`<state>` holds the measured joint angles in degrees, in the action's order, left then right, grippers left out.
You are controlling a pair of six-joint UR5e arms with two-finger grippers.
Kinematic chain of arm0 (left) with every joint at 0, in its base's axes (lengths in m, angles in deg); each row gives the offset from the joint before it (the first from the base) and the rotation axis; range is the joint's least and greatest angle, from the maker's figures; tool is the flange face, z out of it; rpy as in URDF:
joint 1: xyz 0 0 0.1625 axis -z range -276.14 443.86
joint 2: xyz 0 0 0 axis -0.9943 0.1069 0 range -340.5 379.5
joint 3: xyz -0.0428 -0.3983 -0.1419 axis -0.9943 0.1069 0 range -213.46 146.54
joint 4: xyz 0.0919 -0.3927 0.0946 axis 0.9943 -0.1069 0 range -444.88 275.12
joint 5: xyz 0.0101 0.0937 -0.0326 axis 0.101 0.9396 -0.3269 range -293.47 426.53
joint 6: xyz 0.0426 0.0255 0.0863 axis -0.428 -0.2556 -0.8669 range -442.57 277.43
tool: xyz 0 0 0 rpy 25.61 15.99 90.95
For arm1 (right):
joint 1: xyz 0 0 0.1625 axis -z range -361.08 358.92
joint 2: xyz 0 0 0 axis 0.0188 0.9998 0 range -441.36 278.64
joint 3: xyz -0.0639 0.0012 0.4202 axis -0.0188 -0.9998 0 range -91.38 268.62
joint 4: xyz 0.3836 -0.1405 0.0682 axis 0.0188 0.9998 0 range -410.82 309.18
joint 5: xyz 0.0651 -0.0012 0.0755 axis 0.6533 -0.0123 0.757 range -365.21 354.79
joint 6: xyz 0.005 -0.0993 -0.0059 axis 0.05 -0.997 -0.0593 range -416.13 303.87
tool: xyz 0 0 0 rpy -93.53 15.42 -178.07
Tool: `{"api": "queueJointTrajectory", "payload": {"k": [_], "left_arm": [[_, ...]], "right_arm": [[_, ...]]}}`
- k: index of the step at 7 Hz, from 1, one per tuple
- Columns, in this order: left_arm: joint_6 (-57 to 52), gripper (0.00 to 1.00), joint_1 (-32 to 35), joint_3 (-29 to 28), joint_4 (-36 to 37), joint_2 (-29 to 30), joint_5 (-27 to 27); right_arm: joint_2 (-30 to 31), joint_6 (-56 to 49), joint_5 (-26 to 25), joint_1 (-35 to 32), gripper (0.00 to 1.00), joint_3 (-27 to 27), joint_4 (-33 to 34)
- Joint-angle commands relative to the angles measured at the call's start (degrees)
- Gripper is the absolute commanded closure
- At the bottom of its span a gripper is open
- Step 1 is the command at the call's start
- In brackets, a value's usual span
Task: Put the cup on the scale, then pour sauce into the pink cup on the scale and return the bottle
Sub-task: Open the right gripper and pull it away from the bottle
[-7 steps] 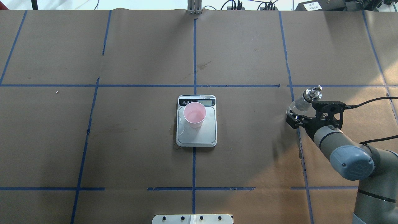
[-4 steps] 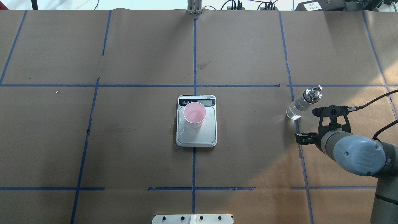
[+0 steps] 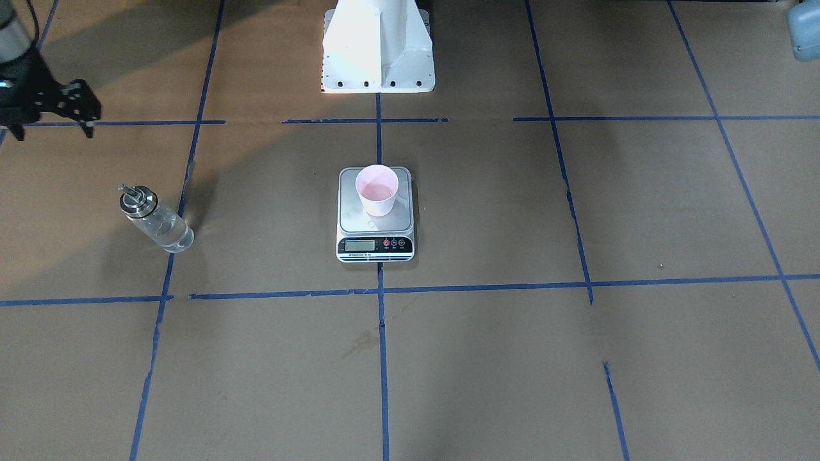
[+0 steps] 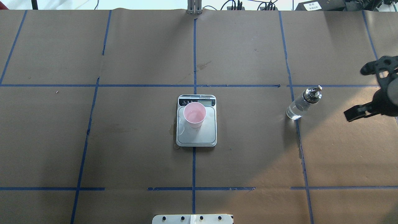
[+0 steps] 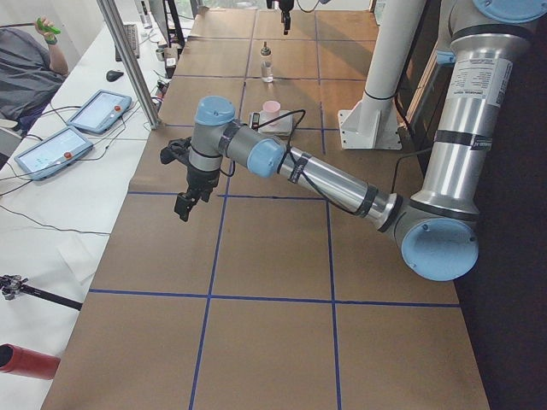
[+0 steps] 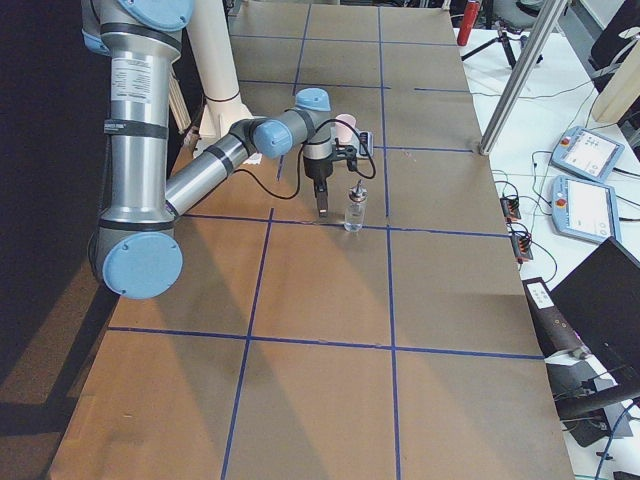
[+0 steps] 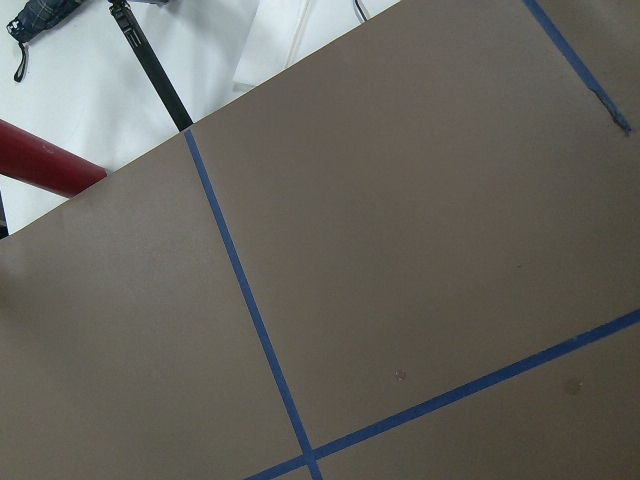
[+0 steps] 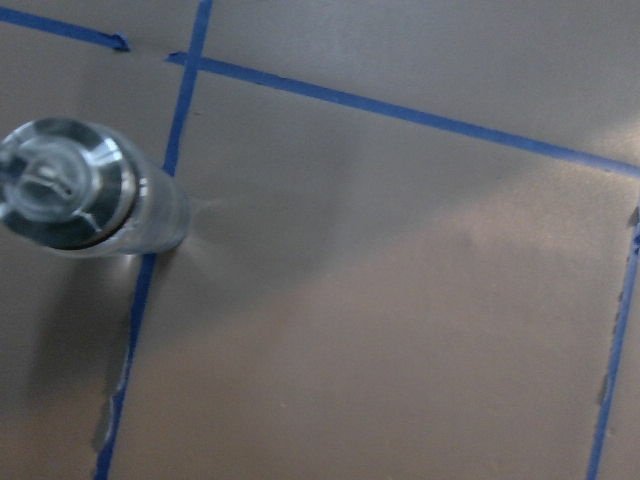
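Note:
The pink cup (image 4: pixel 194 115) stands upright on the far part of the scale (image 4: pixel 202 137), also in the front view as cup (image 3: pixel 377 190) on scale (image 3: pixel 384 225), with a little clear liquid inside. The glass bottle (image 4: pixel 299 105) stands alone on the paper, right of the scale; it also shows in the front view (image 3: pixel 155 221) and right wrist view (image 8: pixel 85 188). My right gripper (image 4: pixel 362 91) is open and empty, raised and off to the bottle's right. My left gripper (image 5: pixel 184 184) shows only in the left side view and is open.
Brown paper with a blue tape grid covers the table. The white robot pedestal (image 3: pixel 378 45) stands on the near side of the scale. A small wet patch (image 4: pixel 172 130) lies at the scale's left edge. Tablets (image 5: pixel 94 111) and an operator sit beyond the table's far side.
My right gripper moved off the bottle, drew back, then swung right and up toward the table's right edge. The bottle stays upright where it was set. Cup and scale are unmoved.

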<state>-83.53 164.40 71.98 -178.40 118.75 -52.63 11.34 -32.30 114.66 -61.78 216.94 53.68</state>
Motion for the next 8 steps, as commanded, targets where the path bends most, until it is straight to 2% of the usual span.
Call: {"api": "queueJointTrajectory", "payload": {"k": [1,2,3,5,7,8], "left_arm": [[0.1,0.0,0.0,-0.7,0.9,-0.1,0.0],[0.0,0.0,0.1,-1.3,2.2,-0.6,-1.8],[-1.3,0.0,1.6,-2.4,1.9,-1.5,-4.5],[-13.2,0.0,8.0,-8.9,1.3,-5.3,-9.9],[-14.1,0.0,8.1,-9.5,0.5,-8.1,-7.5],[-14.9,0.0,8.1,-9.8,-0.9,-8.5,-7.5]], "right_arm": [[-1.6,-27.0,11.3,-19.1,0.0,-10.9,2.8],[-1.6,-34.3,12.4,-23.2,0.0,-17.3,2.4],[-1.5,-35.0,12.1,-24.7,0.0,-20.2,1.1],[-1.2,-33.7,10.9,-24.9,0.0,-23.3,-0.5],[0.3,-33.6,11.0,-24.9,0.0,-27.0,-11.0],[0.6,-33.5,11.6,-25.0,0.0,-29.2,-11.7]]}}
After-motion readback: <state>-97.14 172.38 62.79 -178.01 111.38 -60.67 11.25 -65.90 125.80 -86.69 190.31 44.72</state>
